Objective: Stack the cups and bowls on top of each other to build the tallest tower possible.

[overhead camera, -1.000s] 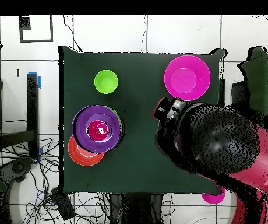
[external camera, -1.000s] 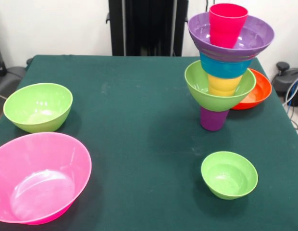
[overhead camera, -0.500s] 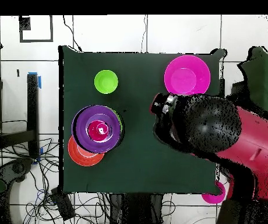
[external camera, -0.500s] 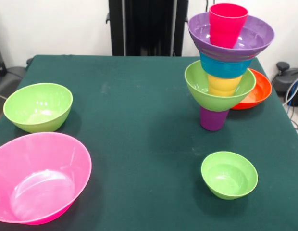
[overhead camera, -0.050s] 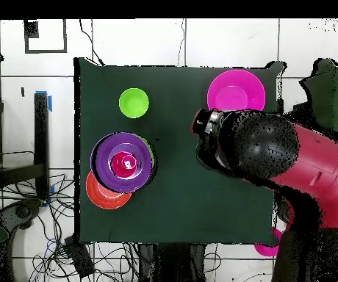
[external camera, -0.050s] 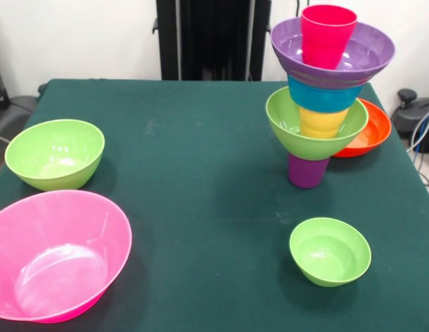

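Step in hand, as I judge it: between placements, going for the next piece. On the worktop (external camera, -0.050s: pixel 201 138) my arm (overhead camera, -0.050s: pixel 275 154) shows only in the overhead view. My gripper (overhead camera, -0.050s: pixel 203 125) hangs just beside the hot pink bowl (external camera, -0.050s: pixel 55 256); I cannot tell if it is released or clenched, and I see nothing held. The tower (external camera, -0.050s: pixel 325 104) is well apart from the gripper, across the worktop, standing on a purple cup (external camera, -0.050s: pixel 308 171), with a red cup (external camera, -0.050s: pixel 327 34) on top in the wide purple bowl (external camera, -0.050s: pixel 367 52). The orange-red bowl (external camera, -0.050s: pixel 370 131) sits loose against the tower's far side from the gripper. The larger lime bowl (external camera, -0.050s: pixel 55 152) is hidden under my arm in the overhead view. The small lime bowl (external camera, -0.050s: pixel 330 250) is well apart from the gripper, nearer the tower. The next move calls for a firm rim grasp, a high lift and a centred, gentle set-down; the tower looks top-heavy.
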Available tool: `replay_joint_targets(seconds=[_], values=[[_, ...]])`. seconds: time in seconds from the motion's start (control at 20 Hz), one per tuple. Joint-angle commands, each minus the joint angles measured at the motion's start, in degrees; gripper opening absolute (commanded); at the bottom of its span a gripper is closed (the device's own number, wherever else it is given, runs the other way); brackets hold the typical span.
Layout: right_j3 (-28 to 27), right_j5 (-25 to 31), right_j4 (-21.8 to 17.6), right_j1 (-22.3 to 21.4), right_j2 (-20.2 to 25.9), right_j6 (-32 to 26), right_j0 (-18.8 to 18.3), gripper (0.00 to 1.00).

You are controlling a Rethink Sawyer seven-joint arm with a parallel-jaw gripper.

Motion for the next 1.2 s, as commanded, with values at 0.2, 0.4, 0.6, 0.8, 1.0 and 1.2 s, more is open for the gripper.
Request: replay_joint_targets(seconds=[0.2, 0.4, 0.6, 0.8, 1.0, 1.2], values=[[8.27, -2.69, -6.01, 5.23, 7.96, -13.41, -1.73, 1.0], [8.67, -3.51, -7.18, 6.17, 8.79, -12.79, -2.47, 1.0], [8.42, -3.7, -8.31, 6.6, 9.88, -12.93, -3.53, 1.0], [8.54, -3.99, -9.03, 7.26, 11.13, -12.96, -4.55, 1.0], [9.04, -5.78, -10.68, 8.32, 11.99, -13.01, -5.75, 1.0], [8.78, -6.45, -12.99, 9.46, 13.01, -13.43, -7.28, 1.0]])
